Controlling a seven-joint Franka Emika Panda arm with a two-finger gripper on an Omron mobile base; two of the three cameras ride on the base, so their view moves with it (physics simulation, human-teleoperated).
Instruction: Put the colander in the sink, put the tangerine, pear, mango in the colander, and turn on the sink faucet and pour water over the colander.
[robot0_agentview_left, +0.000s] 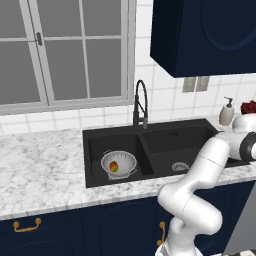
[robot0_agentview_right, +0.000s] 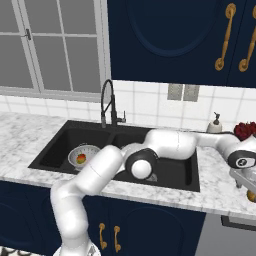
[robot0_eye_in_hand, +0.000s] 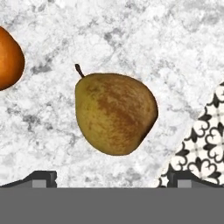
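The colander (robot0_agentview_left: 118, 163) is sitting in the left basin of the sink (robot0_agentview_left: 165, 137), with the mango (robot0_agentview_left: 114, 167) lying inside it. Just behind the divider of the sink, the faucet (robot0_agentview_left: 141, 104) is arching over the basins. The soap bottle (robot0_agentview_left: 226, 112) is standing on the counter (robot0_agentview_left: 40, 165) past the right end of the sink.

The arm is reaching far to the right of the sink, over the counter there. In the hand view the pear (robot0_eye_in_hand: 114, 113) is lying on its side on the marble, its stem pointing up and left. The gripper (robot0_eye_in_hand: 111, 178) is hanging above the pear with its fingers (robot0_eye_in_hand: 41, 178) spread wide, standing well apart on either side of the pear and holding nothing. The tangerine (robot0_eye_in_hand: 8, 58) is resting on the marble near the pear, at the left edge of that view.
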